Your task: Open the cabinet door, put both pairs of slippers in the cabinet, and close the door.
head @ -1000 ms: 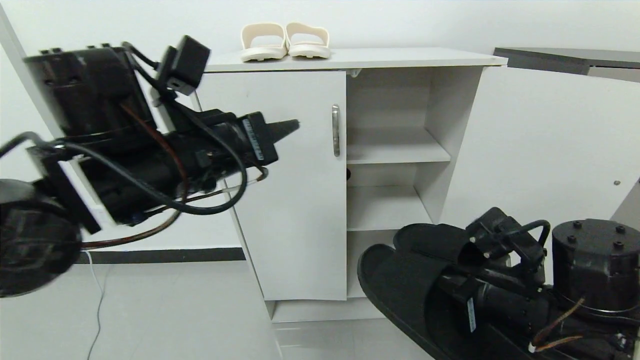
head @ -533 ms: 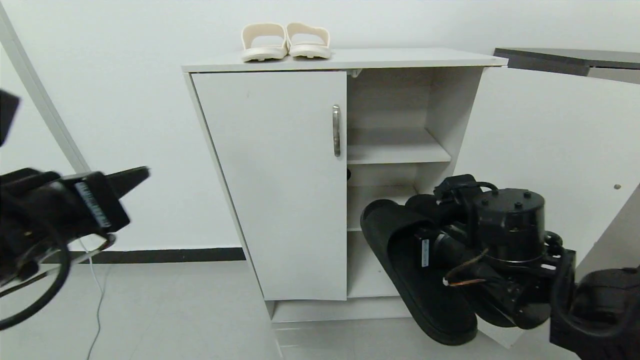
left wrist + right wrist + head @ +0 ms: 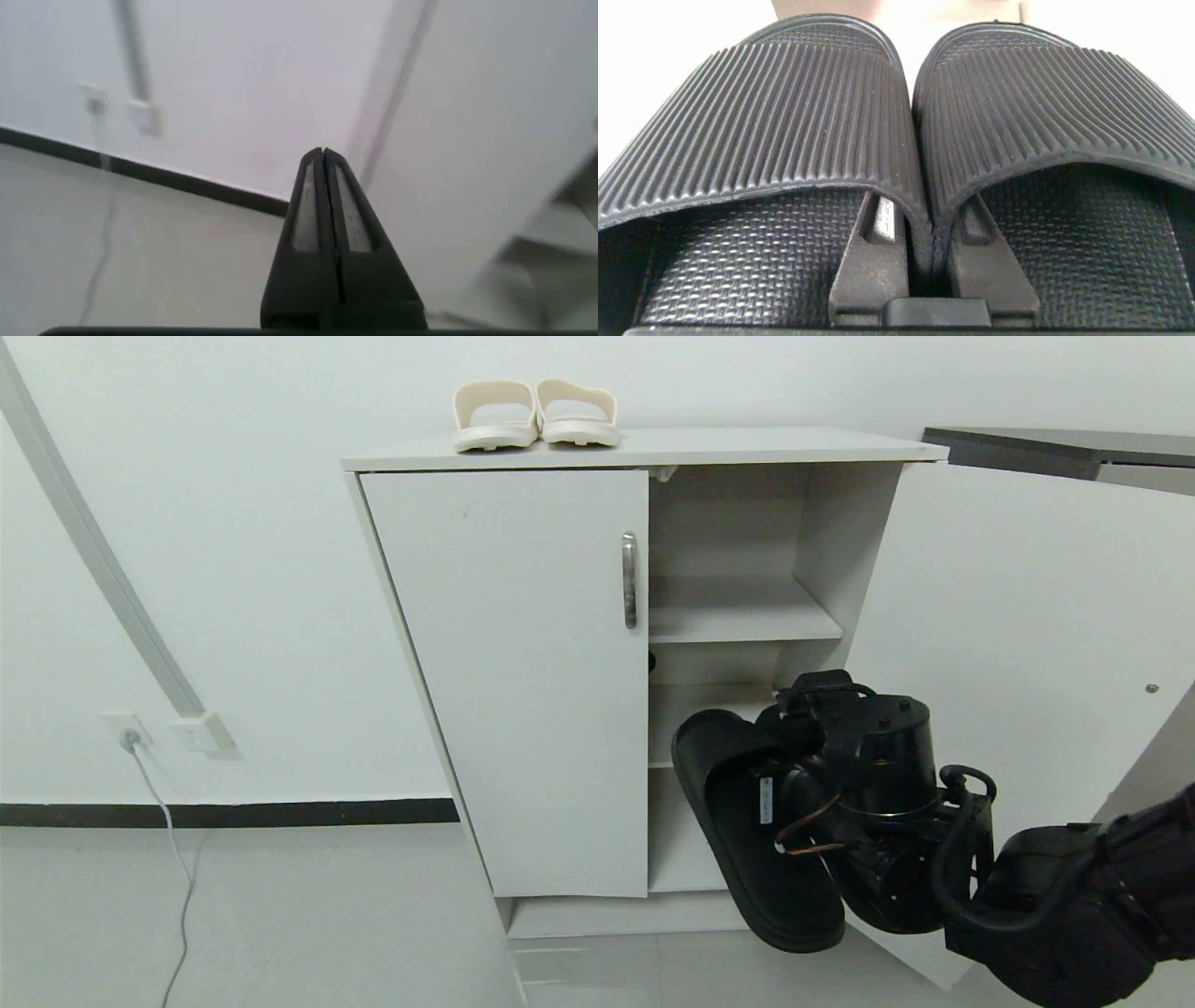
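Right tool point(image 3: 923, 238): clamped on the black slippers point(image 3: 747, 831), held before the cabinet point(image 3: 523, 709) opening at lower-shelf level. Right door point(image 3: 1008, 616): open. Left tool point(image 3: 323, 187): fingers pressed together, empty. Cream slippers point(image 3: 535, 415): on the cabinet top, left of centre.

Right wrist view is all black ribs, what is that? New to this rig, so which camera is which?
Those ribs are the straps of the black slippers, seen from the camera on the right arm's wrist. The right gripper pinches both straps together. The head view looks from the robot's head: the same pair hangs before the open half of the cabinet, its right door swung wide. The cream slippers sit on top. The left wrist view shows the left gripper, shut and empty.
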Available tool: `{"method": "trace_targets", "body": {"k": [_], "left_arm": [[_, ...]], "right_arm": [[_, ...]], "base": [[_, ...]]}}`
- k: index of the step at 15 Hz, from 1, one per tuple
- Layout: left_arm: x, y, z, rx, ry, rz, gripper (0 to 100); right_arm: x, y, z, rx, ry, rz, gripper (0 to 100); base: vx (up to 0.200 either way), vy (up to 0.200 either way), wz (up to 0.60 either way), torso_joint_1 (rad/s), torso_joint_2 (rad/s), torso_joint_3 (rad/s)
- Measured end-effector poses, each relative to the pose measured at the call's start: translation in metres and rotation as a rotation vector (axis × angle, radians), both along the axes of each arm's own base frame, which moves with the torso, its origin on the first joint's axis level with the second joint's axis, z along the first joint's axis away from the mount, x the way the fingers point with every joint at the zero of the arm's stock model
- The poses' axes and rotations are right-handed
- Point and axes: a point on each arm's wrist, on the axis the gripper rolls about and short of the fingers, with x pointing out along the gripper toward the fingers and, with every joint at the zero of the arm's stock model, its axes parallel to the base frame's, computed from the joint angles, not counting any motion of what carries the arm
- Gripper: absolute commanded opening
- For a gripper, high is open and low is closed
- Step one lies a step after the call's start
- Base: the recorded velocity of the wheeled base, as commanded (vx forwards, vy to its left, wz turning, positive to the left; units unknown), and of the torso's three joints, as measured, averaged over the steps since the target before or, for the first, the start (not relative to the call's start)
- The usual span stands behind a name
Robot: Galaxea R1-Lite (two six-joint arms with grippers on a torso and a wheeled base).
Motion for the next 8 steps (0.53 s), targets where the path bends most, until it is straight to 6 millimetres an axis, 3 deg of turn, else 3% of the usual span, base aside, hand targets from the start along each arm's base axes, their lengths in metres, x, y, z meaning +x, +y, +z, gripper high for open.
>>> {"method": "trace_targets", "body": {"k": [3, 5, 8], "left_arm": [[-0.031, 0.0, -0.049, 0.071, 0.019, -0.035, 0], [-0.038, -0.004, -0.084, 0.139, 0.033, -0.228, 0], [-0.042, -0.008, -0.105, 0.126, 0.045, -0.361, 0]], "right_arm": [[0.0, 0.0, -0.003, -0.007, 0.008, 0.002, 0], [-0.001, -0.001, -0.005, -0.011, 0.013, 0.004, 0], [-0.002, -0.001, -0.007, -0.014, 0.02, 0.012, 0]], "base": [[0.0, 0.0, 0.0, 0.0, 0.0, 0.0], [0.0, 0.0, 0.0, 0.0, 0.0, 0.0], [0.0, 0.0, 0.0, 0.0, 0.0, 0.0]]}}
